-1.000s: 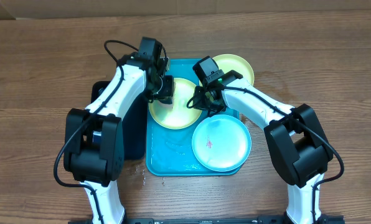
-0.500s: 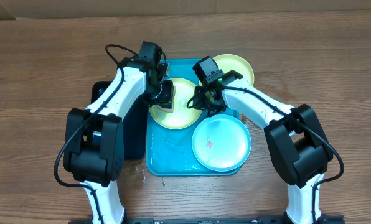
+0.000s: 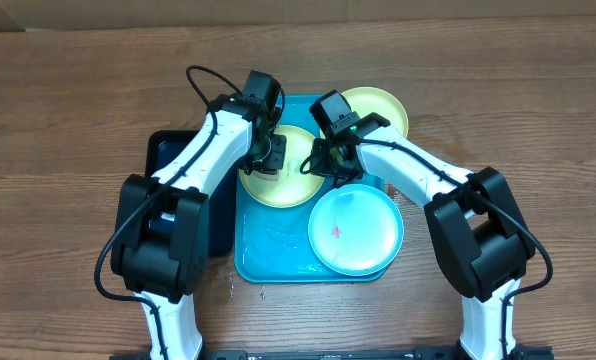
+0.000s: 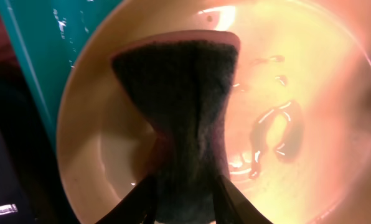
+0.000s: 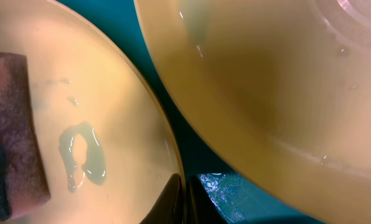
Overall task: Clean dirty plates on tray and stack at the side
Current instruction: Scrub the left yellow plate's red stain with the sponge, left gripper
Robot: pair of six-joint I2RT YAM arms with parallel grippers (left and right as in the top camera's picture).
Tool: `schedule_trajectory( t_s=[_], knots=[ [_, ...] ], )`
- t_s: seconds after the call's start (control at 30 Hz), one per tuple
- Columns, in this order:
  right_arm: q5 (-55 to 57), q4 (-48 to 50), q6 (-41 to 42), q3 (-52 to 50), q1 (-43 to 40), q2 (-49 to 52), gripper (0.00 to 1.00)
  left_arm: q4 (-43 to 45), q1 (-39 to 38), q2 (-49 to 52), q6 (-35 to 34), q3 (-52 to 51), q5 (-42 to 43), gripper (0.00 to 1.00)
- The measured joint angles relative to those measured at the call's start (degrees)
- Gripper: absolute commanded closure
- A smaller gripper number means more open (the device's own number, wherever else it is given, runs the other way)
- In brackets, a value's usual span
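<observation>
On the turquoise tray [image 3: 268, 250] lies a lime-green plate [image 3: 293, 188], wet with a small puddle [image 4: 276, 134]. My left gripper [image 3: 271, 155] is over its left half, part open around a dark sponge [image 4: 179, 106] that rests on the plate. The sponge fills the gap at my left gripper [image 4: 187, 183]. My right gripper [image 3: 323, 165] is shut on that plate's right rim; its closed jaws pinch the rim at my right gripper [image 5: 184, 186]. A second lime-green plate [image 3: 383, 108] sits at the tray's far right corner. A light-blue plate [image 3: 356, 230] with a red smear lies front right.
A dark navy tray [image 3: 218, 205] lies on the table just left of the turquoise tray, partly under my left arm. Water droplets glint on the turquoise tray's bare floor [image 5: 235, 193]. Brown wooden table [image 3: 68, 150] surrounds everything.
My left arm has swung right, carrying the sponge a little toward the plate's middle. The right arm and all three plates have stayed put.
</observation>
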Motion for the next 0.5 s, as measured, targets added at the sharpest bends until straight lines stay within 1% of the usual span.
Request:
schedule_trajectory(
  t_s=[0.2,0.33,0.37,0.5],
  knots=[
    [0.0,0.0,0.0,0.0,0.0,0.0,0.96,1.7,0.0,0.0,0.0,-0.6,-0.9,0.70],
    [0.0,0.0,0.0,0.0,0.0,0.0,0.96,5.6,0.0,0.0,0.0,-3.6,-1.0,0.94],
    [0.0,0.0,0.0,0.0,0.0,0.0,0.96,6.7,-0.1,0.0,0.0,-4.5,-1.0,0.96],
    [0.0,-0.1,0.0,0.0,0.0,0.0,0.96,10.3,-0.1,-0.8,0.2,-7.4,-0.9,0.96]
  ],
)
